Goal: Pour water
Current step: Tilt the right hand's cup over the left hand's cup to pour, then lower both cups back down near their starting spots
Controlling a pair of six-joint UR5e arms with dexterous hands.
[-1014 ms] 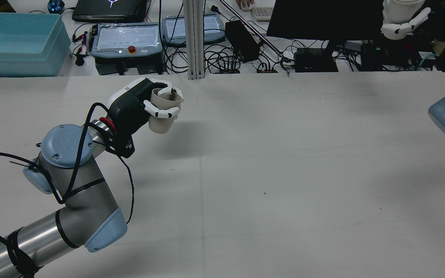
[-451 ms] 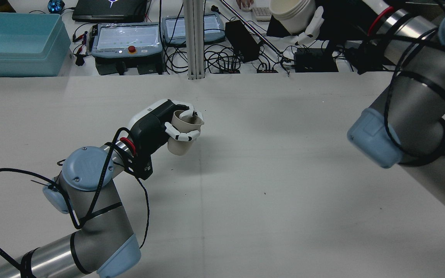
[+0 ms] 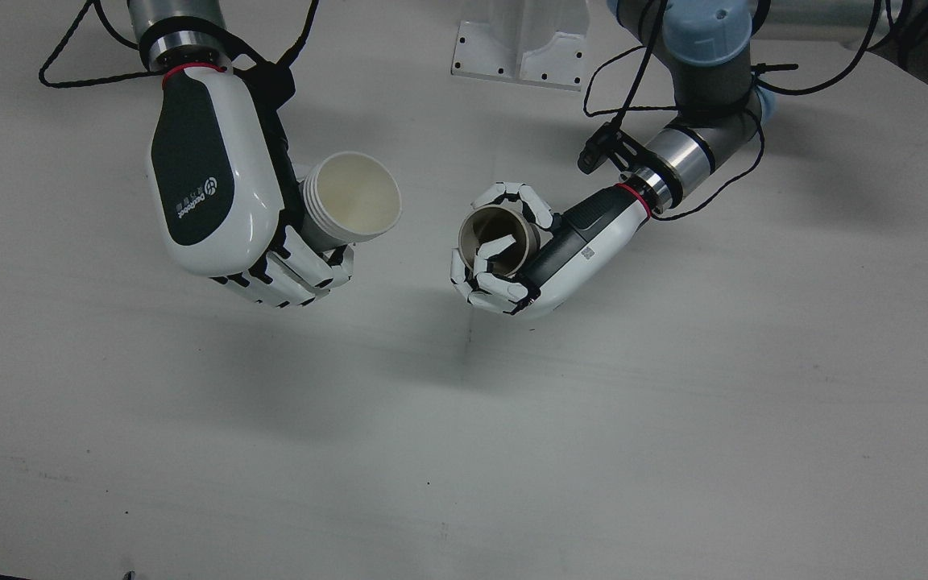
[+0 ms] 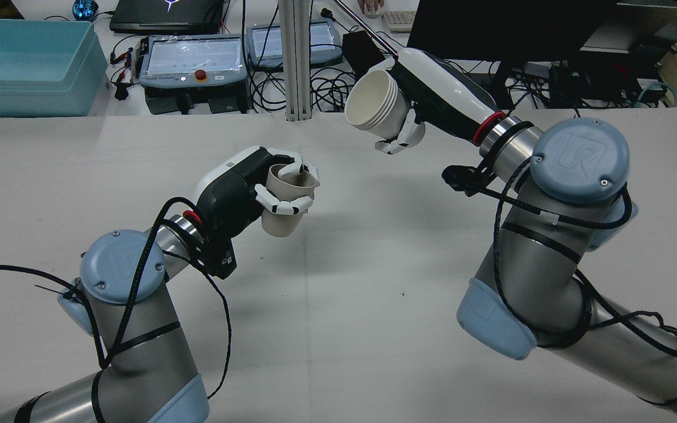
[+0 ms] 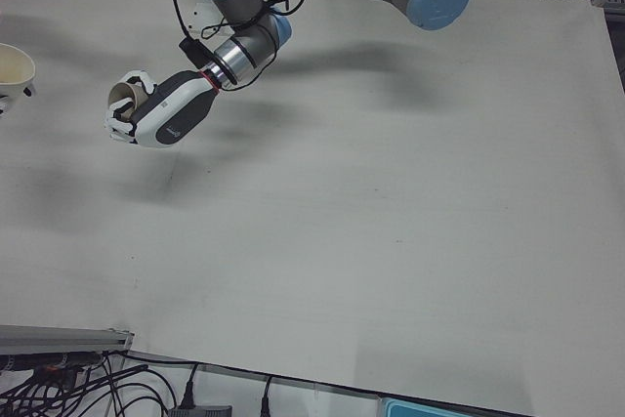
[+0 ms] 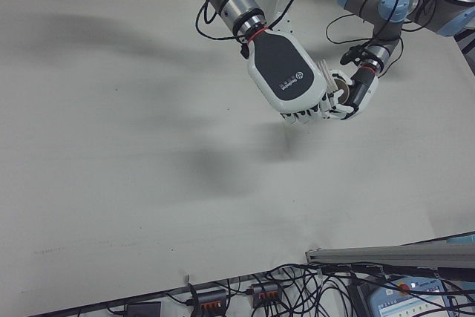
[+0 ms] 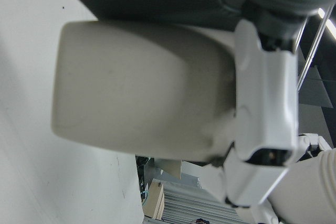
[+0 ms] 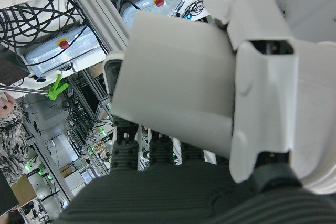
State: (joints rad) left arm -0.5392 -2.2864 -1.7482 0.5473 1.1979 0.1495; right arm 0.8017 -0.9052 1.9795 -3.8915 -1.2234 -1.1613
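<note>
My left hand [image 4: 238,188] is shut on a brown paper cup [image 4: 284,205] and holds it upright above the table's middle; one finger hooks over the rim. The same cup [image 3: 498,235] shows its open mouth in the front view, with the left hand [image 3: 544,254] around it. My right hand [image 4: 432,106] is shut on a white cup [image 4: 372,101] that looks like a nested stack. It is tilted, mouth towards the brown cup, higher and off to its side. In the front view the white cup [image 3: 354,197] and right hand [image 3: 218,181] are a short gap from the brown cup. I see no liquid.
Beyond the table's far edge stand a teal bin [image 4: 27,59], two teach pendants [image 4: 191,59], an aluminium post [image 4: 294,59], tangled cables and a dark monitor [image 4: 491,29]. A person's hand [image 4: 371,4] rests by a keyboard. The right arm's elbow [image 4: 579,158] hangs over the table's right side.
The right arm has swung in from the far right, bringing the white cup close to the brown cup. The left hand has shifted right and nearer with its cup.
</note>
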